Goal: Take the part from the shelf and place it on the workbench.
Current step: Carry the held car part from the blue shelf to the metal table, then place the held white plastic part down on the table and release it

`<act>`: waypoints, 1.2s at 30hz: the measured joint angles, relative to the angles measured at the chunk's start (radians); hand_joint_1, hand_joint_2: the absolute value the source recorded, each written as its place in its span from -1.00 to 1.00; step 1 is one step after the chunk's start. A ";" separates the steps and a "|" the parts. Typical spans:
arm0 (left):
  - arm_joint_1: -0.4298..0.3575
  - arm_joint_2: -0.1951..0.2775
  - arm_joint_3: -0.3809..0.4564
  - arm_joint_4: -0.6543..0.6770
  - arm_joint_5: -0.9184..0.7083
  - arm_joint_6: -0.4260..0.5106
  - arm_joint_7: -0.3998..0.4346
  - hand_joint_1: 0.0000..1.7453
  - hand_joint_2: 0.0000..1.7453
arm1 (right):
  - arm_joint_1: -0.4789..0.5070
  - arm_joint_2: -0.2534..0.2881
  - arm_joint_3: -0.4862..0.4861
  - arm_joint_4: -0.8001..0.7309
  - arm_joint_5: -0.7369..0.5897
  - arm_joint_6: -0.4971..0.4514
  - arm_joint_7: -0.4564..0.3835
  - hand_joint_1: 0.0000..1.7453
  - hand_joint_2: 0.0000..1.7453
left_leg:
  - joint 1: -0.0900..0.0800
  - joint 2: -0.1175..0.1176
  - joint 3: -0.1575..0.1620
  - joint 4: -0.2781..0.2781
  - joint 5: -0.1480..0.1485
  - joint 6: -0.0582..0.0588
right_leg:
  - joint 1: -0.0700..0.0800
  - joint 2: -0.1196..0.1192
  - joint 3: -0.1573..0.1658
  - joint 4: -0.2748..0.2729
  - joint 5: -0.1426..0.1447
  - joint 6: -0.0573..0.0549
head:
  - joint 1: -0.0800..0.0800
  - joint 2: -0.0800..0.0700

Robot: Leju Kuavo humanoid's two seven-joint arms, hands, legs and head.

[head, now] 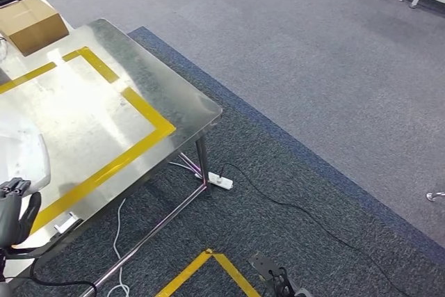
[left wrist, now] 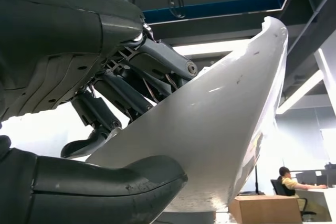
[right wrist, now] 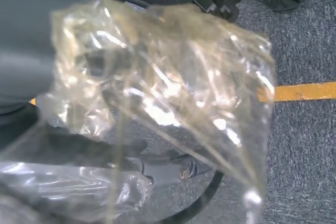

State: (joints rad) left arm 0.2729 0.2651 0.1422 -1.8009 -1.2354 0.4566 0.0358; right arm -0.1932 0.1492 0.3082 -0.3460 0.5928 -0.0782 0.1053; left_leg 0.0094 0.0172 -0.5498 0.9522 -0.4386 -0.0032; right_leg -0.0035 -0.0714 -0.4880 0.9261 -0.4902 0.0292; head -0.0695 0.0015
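The part (head: 21, 152) is a white curved shell at the left edge of the head view, over the near left of the steel workbench (head: 157, 81). My left hand (head: 13, 215) grips it from below. In the left wrist view the part (left wrist: 222, 129) lies between the dark fingers (left wrist: 158, 61) and the thick thumb (left wrist: 107, 187) of my left hand (left wrist: 118, 98). My right hand (right wrist: 23, 40) hangs over the carpet, and crumpled clear plastic (right wrist: 166, 77) covers most of it. One dark finger (right wrist: 170, 166) shows under the plastic; how the hand is set is hidden.
A yellow tape rectangle (head: 149, 115) marks the bench top. A cardboard box (head: 31, 22) sits at the bench's far left. Under the bench lie a white power strip (head: 220, 181) and cables. Yellow tape (head: 210, 263) marks the carpet. A person (left wrist: 289, 179) sits at a distant desk.
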 joint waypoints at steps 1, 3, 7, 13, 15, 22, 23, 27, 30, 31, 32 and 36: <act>0.000 0.000 0.000 0.000 0.003 0.000 0.000 1.00 1.00 | 0.000 0.000 0.000 0.000 -0.002 -0.001 0.000 -1.00 -1.00 | 0.000 0.000 0.001 -0.002 0.000 0.000 | 0.000 0.000 0.002 -0.002 0.001 0.000 | 0.000 0.000; 0.001 0.000 0.000 0.000 0.011 0.000 0.000 1.00 1.00 | 0.001 0.000 0.000 0.000 -0.008 -0.003 -0.001 -1.00 -1.00 | 0.000 0.000 0.004 -0.006 0.002 0.000 | 0.000 0.000 0.004 -0.006 0.002 0.000 | 0.000 0.000; 0.002 0.000 0.000 0.000 0.026 0.001 -0.005 1.00 1.00 | 0.002 0.000 -0.002 0.000 -0.029 -0.008 -0.007 -1.00 -1.00 | 0.000 0.000 0.006 -0.008 0.003 0.000 | 0.000 0.000 0.006 -0.008 0.003 0.000 | 0.000 0.000; 0.006 -0.002 0.001 0.000 0.037 0.001 -0.012 1.00 1.00 | 0.004 0.000 -0.008 0.000 -0.046 -0.014 -0.013 -1.00 -1.00 | 0.000 0.000 0.006 -0.008 0.003 0.000 | 0.000 0.000 0.005 -0.008 0.003 0.000 | 0.000 0.000; 0.008 -0.002 0.003 0.000 0.043 0.001 -0.013 1.00 1.00 | 0.005 0.000 -0.009 0.000 -0.048 -0.015 -0.013 -1.00 -1.00 | 0.000 0.000 0.006 -0.008 0.003 0.000 | 0.000 0.000 0.005 -0.008 0.003 0.000 | 0.000 0.000; 0.012 -0.004 0.009 0.000 0.055 0.001 -0.019 1.00 1.00 | 0.006 0.000 -0.015 0.001 -0.052 -0.016 -0.013 -1.00 -1.00 | 0.000 0.000 0.006 -0.008 0.003 0.000 | 0.000 0.000 0.005 -0.007 0.003 0.000 | 0.000 0.000; 0.012 -0.005 0.010 0.000 0.058 0.001 -0.020 1.00 1.00 | 0.006 0.000 -0.016 0.001 -0.053 -0.016 -0.013 -1.00 -1.00 | 0.000 0.000 0.006 -0.008 0.003 0.000 | 0.000 0.000 0.005 -0.007 0.003 0.000 | 0.000 0.000; 0.013 -0.010 0.010 0.000 0.063 -0.002 -0.024 1.00 1.00 | 0.006 0.000 -0.018 0.001 -0.058 -0.016 -0.013 -1.00 -1.00 | 0.000 0.000 0.006 -0.008 0.003 0.000 | 0.000 0.000 0.005 -0.007 0.003 0.000 | 0.000 0.000; 0.013 -0.011 0.010 0.000 0.064 -0.002 -0.024 1.00 1.00 | 0.007 0.000 -0.019 0.001 -0.059 -0.016 -0.013 -1.00 -1.00 | 0.000 0.000 0.005 -0.008 0.003 0.000 | 0.000 0.000 0.005 -0.006 0.003 0.000 | 0.000 0.000; 0.013 -0.011 0.010 0.000 0.064 -0.002 -0.024 1.00 1.00 | 0.007 0.000 -0.019 0.001 -0.059 -0.016 -0.013 -1.00 -1.00 | 0.000 0.000 0.005 -0.008 0.003 0.000 | 0.000 0.000 0.005 -0.006 0.003 0.000 | 0.000 0.000; 0.013 -0.011 0.010 0.000 0.065 -0.002 -0.024 1.00 1.00 | 0.007 0.000 -0.019 0.001 -0.059 -0.016 -0.013 -1.00 -1.00 | 0.000 0.000 0.005 -0.008 0.003 0.000 | 0.000 0.000 0.004 -0.006 0.003 0.000 | 0.000 0.000; 0.013 -0.012 0.010 0.000 0.066 -0.003 -0.024 1.00 1.00 | 0.007 0.000 -0.024 0.001 -0.061 -0.016 -0.013 -1.00 -1.00 | 0.000 0.000 0.005 -0.007 0.003 0.000 | 0.000 0.000 0.004 -0.006 0.003 0.000 | 0.000 0.000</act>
State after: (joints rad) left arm 0.2855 0.2535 0.1518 -1.8009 -1.1699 0.4535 0.0118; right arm -0.1864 0.1488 0.2847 -0.3449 0.5323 -0.0938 0.0923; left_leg 0.0094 0.0174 -0.5444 0.9448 -0.4354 -0.0033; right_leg -0.0035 -0.0711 -0.4839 0.9205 -0.4870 0.0288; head -0.0694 0.0015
